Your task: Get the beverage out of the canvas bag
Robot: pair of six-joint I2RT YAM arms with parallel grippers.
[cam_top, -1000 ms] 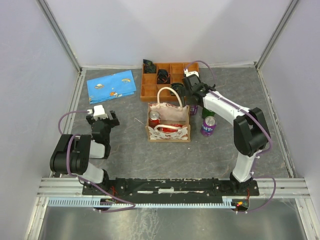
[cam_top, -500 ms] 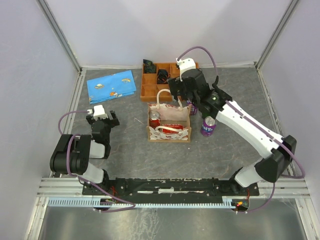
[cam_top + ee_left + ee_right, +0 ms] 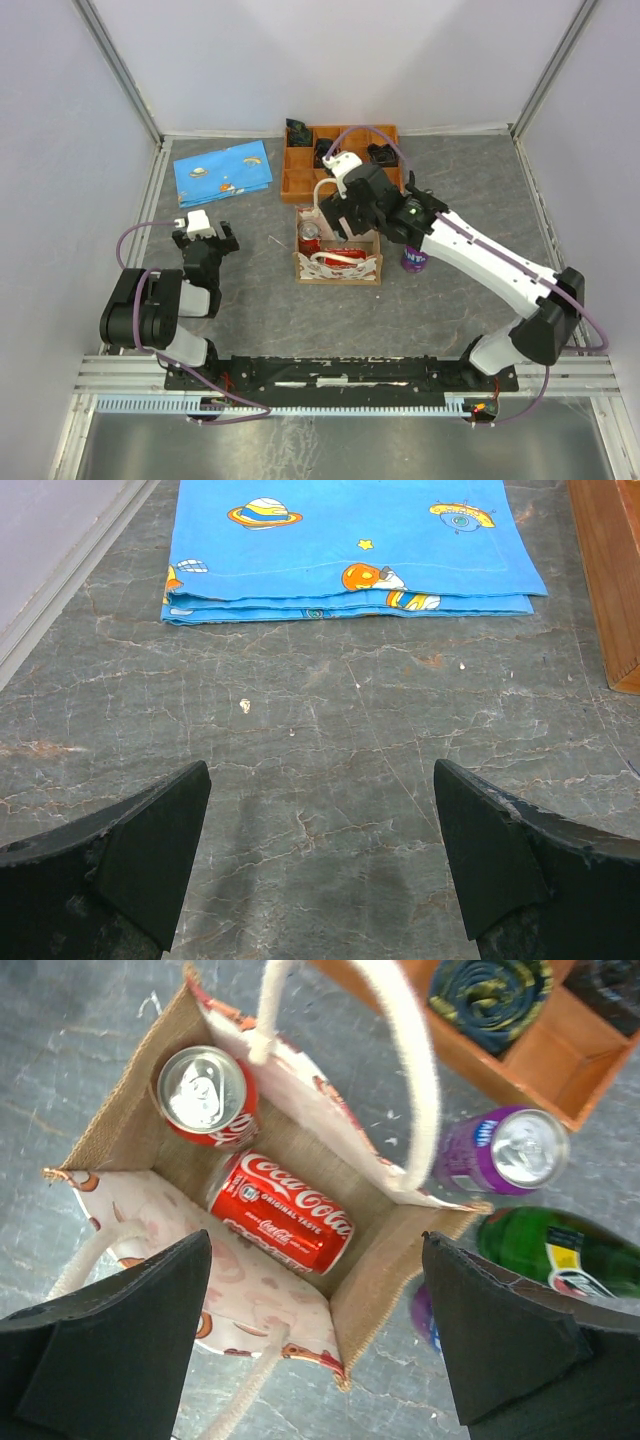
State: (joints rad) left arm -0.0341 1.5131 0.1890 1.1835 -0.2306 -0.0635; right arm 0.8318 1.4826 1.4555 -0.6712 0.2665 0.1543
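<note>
Blue cloth (image 3: 222,172) (planet-printed, folded) lies left of orange tray (image 3: 298,181).

Two red cans (image 3: 205,1095) (image 3: 285,1210), two purple cans (image 3: 500,1155) (image 3: 413,263), one green bottle (image 3: 560,1250), one canvas bag (image 3: 375,1260).

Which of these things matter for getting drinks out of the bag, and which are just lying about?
In the job: canvas bag, upright Coca-Cola can, lying Coca-Cola can, right gripper.
Lying about: purple can, green bottle, orange compartment tray, blue space-print cloth.
</note>
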